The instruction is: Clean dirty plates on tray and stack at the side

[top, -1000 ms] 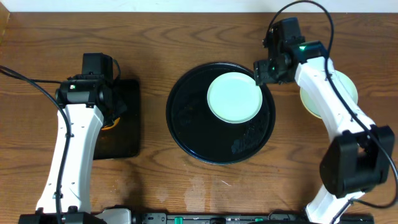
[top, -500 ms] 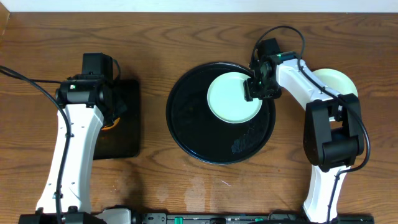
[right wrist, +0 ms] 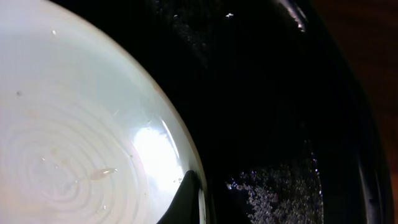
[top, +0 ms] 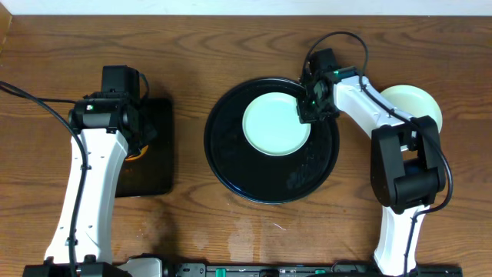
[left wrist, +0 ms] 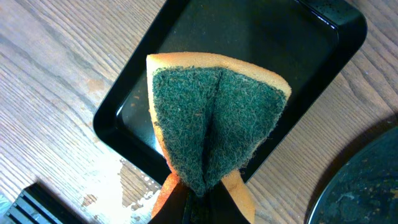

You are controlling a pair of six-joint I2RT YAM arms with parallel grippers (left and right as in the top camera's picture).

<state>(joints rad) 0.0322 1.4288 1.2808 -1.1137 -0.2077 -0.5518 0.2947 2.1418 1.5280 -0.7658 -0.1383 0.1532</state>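
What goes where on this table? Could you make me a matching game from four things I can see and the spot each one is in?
Things:
1. sponge
2. mint plate
3. pale yellow plate
4. rectangular tray

Places:
A. on the round black tray
B. on the table, at its left side
C. pinched in the left gripper
D. on the table, right of the round tray

Pairs: 1-C, 2-A, 3-D, 4-B.

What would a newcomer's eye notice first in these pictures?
A pale mint plate shines on the round black tray at mid-table, with the right tool at its right rim. On the left, the left tool pinches a folded green-and-orange sponge above a small rectangular tray.
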